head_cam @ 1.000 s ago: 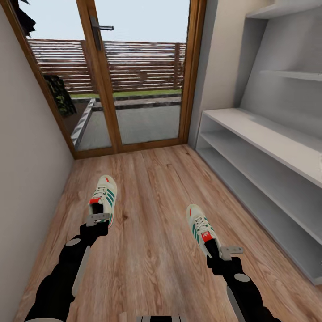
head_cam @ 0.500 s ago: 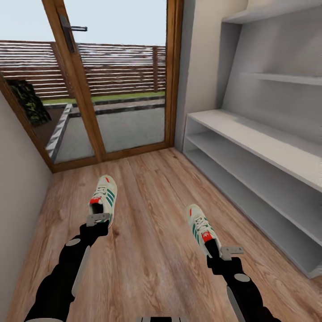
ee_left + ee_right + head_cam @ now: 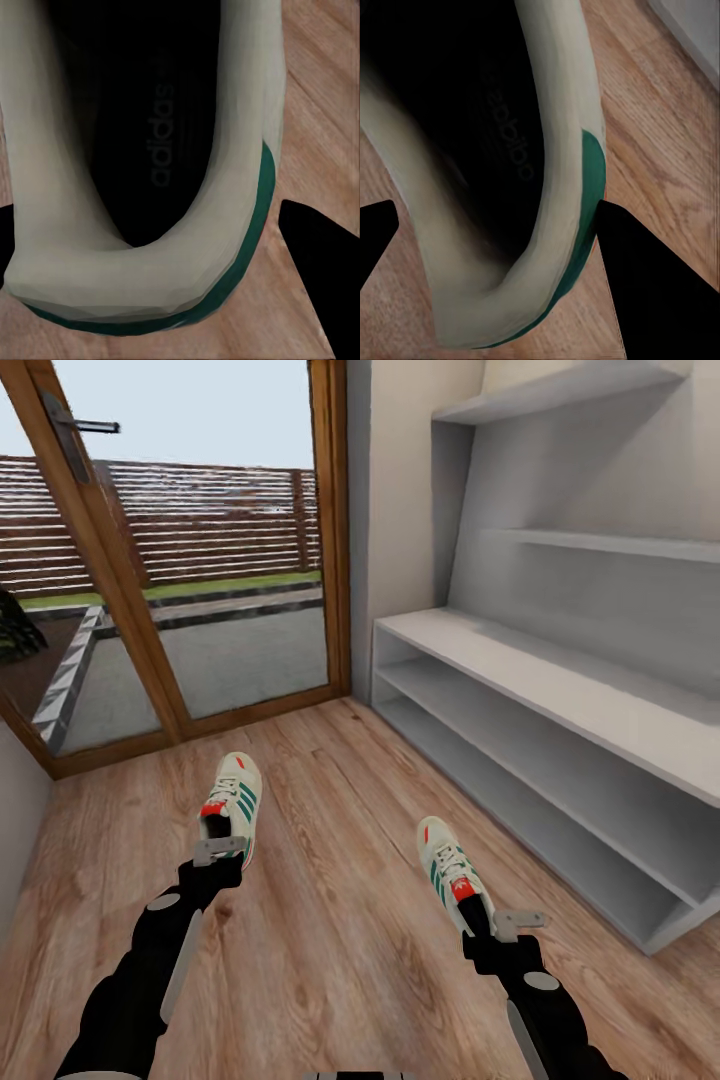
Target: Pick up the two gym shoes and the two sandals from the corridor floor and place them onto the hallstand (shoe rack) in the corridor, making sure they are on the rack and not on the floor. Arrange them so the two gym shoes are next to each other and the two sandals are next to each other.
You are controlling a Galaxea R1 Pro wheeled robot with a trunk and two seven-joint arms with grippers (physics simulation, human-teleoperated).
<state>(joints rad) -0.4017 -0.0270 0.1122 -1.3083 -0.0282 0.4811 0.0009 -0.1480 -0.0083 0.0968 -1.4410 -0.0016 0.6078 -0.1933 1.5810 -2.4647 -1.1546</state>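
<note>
**Q:** Start at your left. What are you carrying there?

**A:** My left gripper (image 3: 219, 850) is clamped on the heel of one cream-white lace-up gym shoe with green side stripes and an orange-red tongue patch (image 3: 232, 797). I took it by the heel because that end is narrow enough to fit between my fingers; my left wrist camera looks straight into the shoe's dark opening (image 3: 142, 135), with a dark fingertip (image 3: 319, 262) beside the heel wall. The toe points away from me, above the light brown wood-grain plank floor (image 3: 330, 920).

**Q:** And in the middle?

**A:** Bare planks between my arms, and beyond them a wood-framed glass door (image 3: 170, 550) onto a fenced yard.

**Q:** Your right side?

**A:** My right gripper (image 3: 508, 925) is closed on the heel of the matching gym shoe (image 3: 450, 870), held the same way; my right wrist camera shows a fingertip (image 3: 652, 277) pressed against its green-trimmed heel (image 3: 585, 187). I hold one shoe in each arm, I judge, so both can go up side by side.

**Q:** Where will they go?

**A:** On the pale grey hallstand with a long low bench and stepped wall shelves (image 3: 560, 690), which stands to my right, well apart from both shoes. Its bench top and two shelf openings look bare. I'd say I must get closer first.
</note>
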